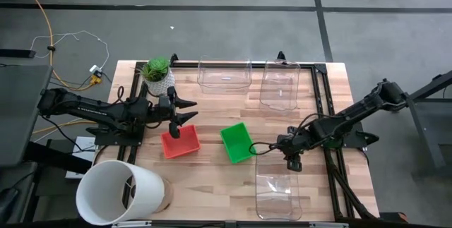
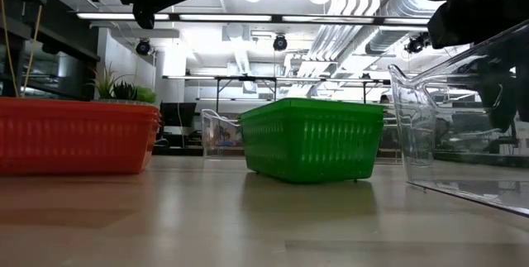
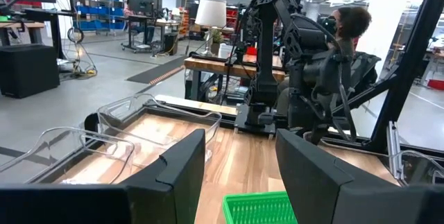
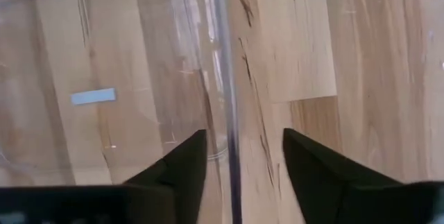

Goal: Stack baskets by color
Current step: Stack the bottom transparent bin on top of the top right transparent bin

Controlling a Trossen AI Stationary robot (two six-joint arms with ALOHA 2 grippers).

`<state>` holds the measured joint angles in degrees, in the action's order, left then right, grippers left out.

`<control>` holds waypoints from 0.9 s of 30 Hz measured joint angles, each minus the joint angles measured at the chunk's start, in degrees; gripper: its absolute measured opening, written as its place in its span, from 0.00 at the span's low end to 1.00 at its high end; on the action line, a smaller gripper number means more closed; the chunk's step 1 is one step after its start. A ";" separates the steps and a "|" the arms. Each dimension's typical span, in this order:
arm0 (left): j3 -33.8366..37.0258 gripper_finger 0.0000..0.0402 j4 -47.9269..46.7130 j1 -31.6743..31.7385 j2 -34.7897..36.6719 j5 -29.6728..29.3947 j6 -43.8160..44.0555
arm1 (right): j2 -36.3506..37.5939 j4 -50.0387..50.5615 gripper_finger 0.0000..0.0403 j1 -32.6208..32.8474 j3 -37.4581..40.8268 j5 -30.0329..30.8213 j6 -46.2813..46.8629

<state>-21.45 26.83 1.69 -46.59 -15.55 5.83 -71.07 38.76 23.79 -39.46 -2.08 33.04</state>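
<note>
The large clear transparent plastic tub (image 1: 280,194) at about five o'clock on the wooden counter (image 1: 212,178) looks light, stiff, thin-walled and slick, best pinched over its upright rim, which is where the right claw (image 4: 239,156) stands, parted astride the wall without yet gripping it. It looks empty, as do the small bright green perforated basket (image 1: 236,142) at the centre, the small red perforated basket (image 1: 180,142) at nine o'clock under the open, empty left claw (image 1: 185,110), and two further clear tubs (image 1: 224,74) around twelve o'clock.

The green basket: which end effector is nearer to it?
Right. The right end effector is beside the green basket, over a clear tub's rim; the left end effector is farther, above the red basket.
</note>
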 joint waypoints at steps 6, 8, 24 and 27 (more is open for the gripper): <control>0.00 0.41 0.00 0.00 0.00 0.00 -0.01 | 0.28 1.33 0.10 0.00 -0.45 -2.49 -2.48; 0.00 0.41 0.00 0.00 0.00 0.00 -0.01 | 0.27 2.68 0.03 -0.04 -1.36 -3.59 -3.52; 0.00 0.41 0.01 -0.01 -0.02 -0.02 -0.01 | 1.42 25.00 0.00 -1.42 -34.21 1.65 -16.41; 0.00 0.41 0.00 -0.02 0.00 -0.02 -0.01 | 1.42 31.97 0.00 -4.26 -40.74 12.39 -21.22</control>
<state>-21.45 26.83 1.67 -46.59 -15.57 5.82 -69.65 70.73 19.53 -80.21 10.31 11.83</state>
